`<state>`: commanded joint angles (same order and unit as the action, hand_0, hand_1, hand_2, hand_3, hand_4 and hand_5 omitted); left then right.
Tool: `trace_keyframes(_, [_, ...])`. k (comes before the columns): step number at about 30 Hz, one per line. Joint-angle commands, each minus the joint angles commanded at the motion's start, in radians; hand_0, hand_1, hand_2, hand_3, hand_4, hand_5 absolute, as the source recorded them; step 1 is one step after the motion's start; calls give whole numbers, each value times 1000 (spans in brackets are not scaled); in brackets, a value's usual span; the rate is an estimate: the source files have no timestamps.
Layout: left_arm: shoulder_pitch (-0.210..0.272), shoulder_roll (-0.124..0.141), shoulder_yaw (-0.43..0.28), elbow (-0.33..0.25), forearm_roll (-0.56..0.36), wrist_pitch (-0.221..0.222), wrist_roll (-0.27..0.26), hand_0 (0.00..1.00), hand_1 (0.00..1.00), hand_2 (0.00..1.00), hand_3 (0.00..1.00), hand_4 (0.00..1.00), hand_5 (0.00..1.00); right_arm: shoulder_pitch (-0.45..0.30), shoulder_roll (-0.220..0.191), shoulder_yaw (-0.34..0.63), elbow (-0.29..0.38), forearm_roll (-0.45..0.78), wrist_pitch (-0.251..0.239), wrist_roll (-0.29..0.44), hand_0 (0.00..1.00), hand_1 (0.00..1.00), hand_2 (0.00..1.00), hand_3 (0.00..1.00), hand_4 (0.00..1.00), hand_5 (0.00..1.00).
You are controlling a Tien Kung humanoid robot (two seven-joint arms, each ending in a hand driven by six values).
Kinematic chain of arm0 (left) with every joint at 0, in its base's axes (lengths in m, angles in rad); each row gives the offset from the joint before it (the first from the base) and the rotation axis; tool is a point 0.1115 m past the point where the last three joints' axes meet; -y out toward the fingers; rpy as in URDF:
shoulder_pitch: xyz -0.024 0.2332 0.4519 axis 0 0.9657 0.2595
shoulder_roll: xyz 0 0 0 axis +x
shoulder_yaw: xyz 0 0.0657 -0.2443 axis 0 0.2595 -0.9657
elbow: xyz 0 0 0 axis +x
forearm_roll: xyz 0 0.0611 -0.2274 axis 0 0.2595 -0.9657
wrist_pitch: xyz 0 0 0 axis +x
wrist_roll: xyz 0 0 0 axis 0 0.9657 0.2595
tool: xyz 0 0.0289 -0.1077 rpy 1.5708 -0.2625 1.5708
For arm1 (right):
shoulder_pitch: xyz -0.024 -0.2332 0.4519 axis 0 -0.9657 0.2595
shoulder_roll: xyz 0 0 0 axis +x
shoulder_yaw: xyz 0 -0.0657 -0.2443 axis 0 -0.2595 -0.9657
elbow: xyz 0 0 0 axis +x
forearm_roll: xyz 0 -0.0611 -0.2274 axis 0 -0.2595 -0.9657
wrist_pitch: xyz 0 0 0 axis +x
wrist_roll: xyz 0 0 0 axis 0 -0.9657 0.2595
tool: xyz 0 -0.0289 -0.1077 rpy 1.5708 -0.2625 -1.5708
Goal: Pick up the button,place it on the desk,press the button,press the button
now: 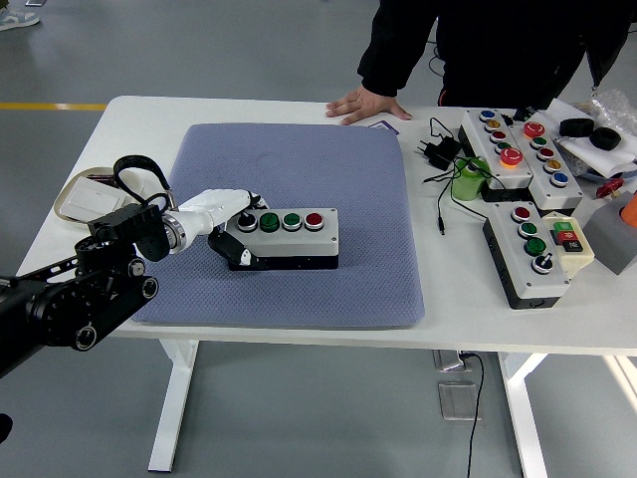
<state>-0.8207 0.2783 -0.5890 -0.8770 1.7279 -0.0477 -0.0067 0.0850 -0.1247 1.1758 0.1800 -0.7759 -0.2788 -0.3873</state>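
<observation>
We take the blue-grey mat (pixel 328 169) in the middle of the white table (pixel 129 129) as our landmark. Nearest to us, the black left arm (pixel 70 299) comes in low from the mat's left side, crossing the near left corner. Its white left hand (pixel 227 217) lies on the mat's left half, closed around the left end of the button box (pixel 284 237): fingers rest on the top by the black knob, and the dark thumb presses the near side. The box sits flat on the mat, its long side running left to right, and we count four buttons on it: black, green, green, red.

Off the mat's left edge lies a flat white thing with a strap (pixel 85 194); we cannot tell more of it.

To the right of the mat, on bare table, stand several more control boxes (pixel 532 249), a green cylinder (pixel 468 179) and a black plug with its cord (pixel 438 149).

Beyond the mat's far edge a person in dark clothes stands, one hand (pixel 363 104) flat on the table.
</observation>
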Motion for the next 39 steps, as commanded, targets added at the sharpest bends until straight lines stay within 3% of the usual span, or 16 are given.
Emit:
trace_keyframes(1, [1, 1, -11, -4, 0, -8, 1, 874, 861, 856, 793, 843, 211, -1, 0, 0, 0, 0, 0, 0, 642, 508, 548, 592, 250, 355])
trace_keyframes(2, [1, 1, -16, -6, 0, -11, 2, 921, 906, 923, 897, 946, 354, -2, 0, 0, 0, 0, 0, 0, 642, 508, 548, 592, 250, 355])
trace_keyframes(7, [0, -1, -23, -7, 2, -12, 3, 921, 906, 923, 897, 946, 354, -2, 0, -1, 0, 1, -1, -1, 642, 508, 548, 592, 250, 355])
trace_keyframes(8, [1, -2, -26, -7, 3, -11, 4, 951, 938, 962, 941, 975, 432, -2, 0, -1, 0, 1, -1, -1, 642, 508, 548, 592, 250, 355])
trace_keyframes(17, [8, 7, -76, -39, 11, -19, 11, 965, 949, 976, 961, 985, 468, 2, 1, -3, 0, 6, 0, 2, 642, 508, 548, 592, 250, 355])
trace_keyframes(22, [23, 26, -138, -110, 33, -48, 20, 975, 955, 978, 973, 979, 459, 4, 2, 0, 0, 5, 1, 4, 642, 508, 548, 592, 250, 355])
trace_keyframes(26, [41, 47, -219, -209, 59, -86, 39, 969, 951, 975, 974, 995, 494, 4, 2, 4, 0, 3, 1, 4, 641, 508, 548, 593, 250, 356])
trace_keyframes(31, [62, 69, -288, -346, 105, -48, 111, 969, 951, 975, 974, 995, 494, 3, 2, 8, 0, 1, 1, 5, 641, 508, 548, 593, 250, 356])
trace_keyframes(32, [65, 74, -297, -375, 124, -40, 134, 449, 584, 632, 967, 786, 305, 3, 2, 9, 0, 0, 1, 6, 643, 508, 548, 593, 250, 356])
trace_keyframes(35, [74, 89, -316, -473, 208, -26, 204, 449, 584, 632, 967, 786, 305, 3, 3, 12, 0, -1, 1, 6, 643, 508, 548, 593, 250, 356])
trace_keyframes(37, [78, 100, -317, -536, 269, -41, 262, 449, 584, 632, 967, 786, 305, 3, 4, 14, 0, -2, 1, 6, 643, 508, 548, 593, 250, 356])
trace_keyframes(38, [79, 103, -317, -570, 302, -63, 291, 183, 241, 260, 883, 652, 29, 3, 4, 14, 0, -3, 1, 6, 642, 508, 548, 593, 249, 356])
trace_keyframes(39, [80, 105, -314, -595, 318, -84, 313, 183, 241, 260, 883, 652, 29, 3, 4, 15, 0, -3, 1, 6, 642, 508, 548, 593, 249, 356])
